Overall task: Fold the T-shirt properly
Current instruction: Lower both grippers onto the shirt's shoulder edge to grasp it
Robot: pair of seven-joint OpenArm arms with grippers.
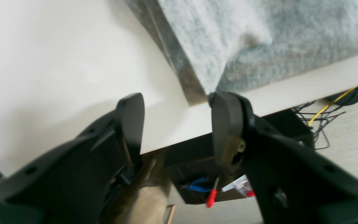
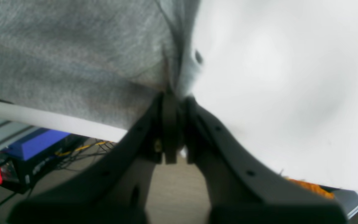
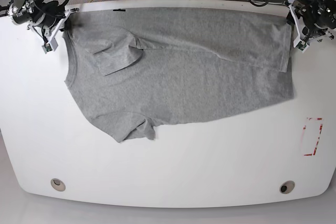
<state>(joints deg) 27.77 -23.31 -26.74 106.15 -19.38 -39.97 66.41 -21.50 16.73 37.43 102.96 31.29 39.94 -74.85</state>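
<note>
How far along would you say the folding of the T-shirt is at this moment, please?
Early. The T-shirt lies spread on the white table, with one sleeve already turned in over the body. In hand: the right gripper is shut on a far corner of the fabric, while the left gripper sits open at the opposite far corner, its jaws not yet closed. The body is folded over once lengthwise; further folds remain.

the left gripper [image 1: 177, 109] hangs with its jaws about half open, tips pointing down toward the table edge. the right gripper [image 2: 174, 99] has its jaws pinched together on cloth.
</note>
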